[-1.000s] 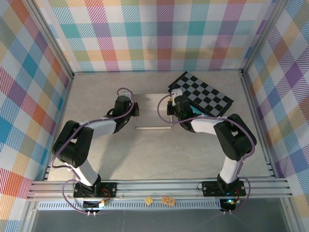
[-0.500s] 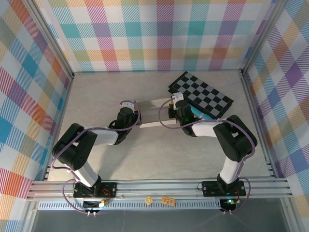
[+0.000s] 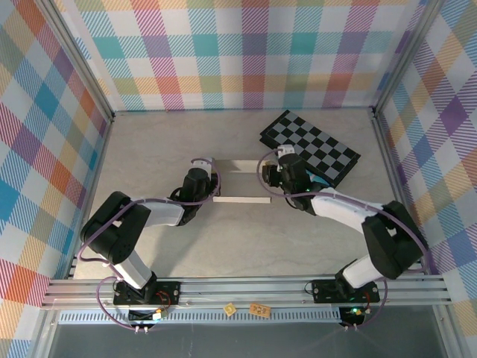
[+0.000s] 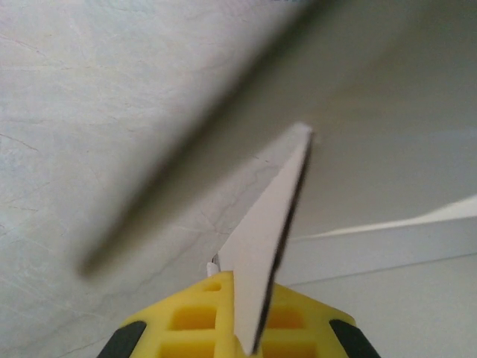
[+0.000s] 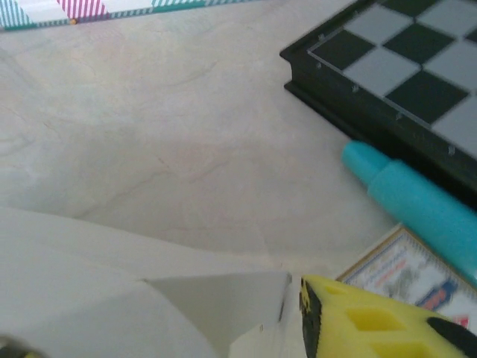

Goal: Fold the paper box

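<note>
**Thin card: pinch at the edges, near a crease**

The left hand is clamped on a flap of the paper box. The box sits mid-counter between the two hands, with its panels partly raised. It looks light, thin and springy, easy to dent and likely to slide on the smooth top. An edge close to a fold line seems the safest hold. The right hand is beside the box's right flap, and its fingers are apart.
</note>
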Controlling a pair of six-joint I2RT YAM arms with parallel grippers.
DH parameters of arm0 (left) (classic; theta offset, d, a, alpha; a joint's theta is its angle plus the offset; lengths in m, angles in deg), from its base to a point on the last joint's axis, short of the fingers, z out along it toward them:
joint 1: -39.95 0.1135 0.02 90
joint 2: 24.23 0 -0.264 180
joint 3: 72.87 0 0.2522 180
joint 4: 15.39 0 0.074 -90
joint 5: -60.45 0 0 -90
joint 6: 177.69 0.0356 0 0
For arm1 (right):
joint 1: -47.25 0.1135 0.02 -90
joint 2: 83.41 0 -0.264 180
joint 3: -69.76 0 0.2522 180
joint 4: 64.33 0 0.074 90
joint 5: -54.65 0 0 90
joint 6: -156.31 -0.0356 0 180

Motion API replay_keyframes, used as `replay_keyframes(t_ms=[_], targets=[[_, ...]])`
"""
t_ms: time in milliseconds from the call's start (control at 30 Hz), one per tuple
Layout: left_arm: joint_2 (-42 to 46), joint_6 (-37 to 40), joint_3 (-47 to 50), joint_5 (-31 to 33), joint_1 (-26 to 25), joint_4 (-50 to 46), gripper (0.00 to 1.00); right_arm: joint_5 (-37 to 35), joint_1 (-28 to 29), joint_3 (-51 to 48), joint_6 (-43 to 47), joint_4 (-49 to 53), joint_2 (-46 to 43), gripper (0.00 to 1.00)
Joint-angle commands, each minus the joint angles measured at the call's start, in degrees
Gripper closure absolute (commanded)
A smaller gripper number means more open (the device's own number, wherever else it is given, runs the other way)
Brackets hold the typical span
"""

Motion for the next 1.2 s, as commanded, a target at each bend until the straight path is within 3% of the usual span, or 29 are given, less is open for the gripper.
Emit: replay_keyframes(t_ms=[0,133,333,500,567,633,767,933,1167], targets=[[0.2,1.9,0.7,1.2,-1.1,-2.1,1.00,2.6,0.3,-1.6,-6.7,7.7,-4.1,0.48],[-0.2,2.5,0.1,1.2,-1.6,-2.9,1.00,3.4,0.5,-3.0,-9.1,11.4,-9.8,0.40],[-1.1,2.9,-0.7,1.4,-2.5,-3.3,1.00,6.5,0.7,0.5,-12.6,21.4,-17.7,0.37],[-1.7,2.9,-1.3,1.7,-3.1,-4.1,1.00,8.0,0.7,9.8,-16.3,32.7,-21.0,0.28],[-1.8,3.1,-1.6,1.8,-3.4,-4.9,1.00,4.6,0.6,14.7,-18.9,38.0,-20.4,0.23],[-1.8,3.1,-1.7,1.9,-3.6,-5.4,1.00,3.8,-1.4,20.8,-22.9,44.2,-17.8,0.23],[-1.8,3.0,-1.8,1.8,-3.9,-6.3,1.00,13.4,-9.0,31.9,-30.2,53.8,-8.7,0.29],[-2.0,2.8,-1.8,2.0,-4.6,-7.2,1.00,29.5,-18.8,40.3,-33.6,58.2,4.0,0.37],[-2.5,2.7,-1.6,2.5,-5.2,-7.8,1.00,39.3,-19.6,46.9,-33.5,63.8,17.3,0.41]])
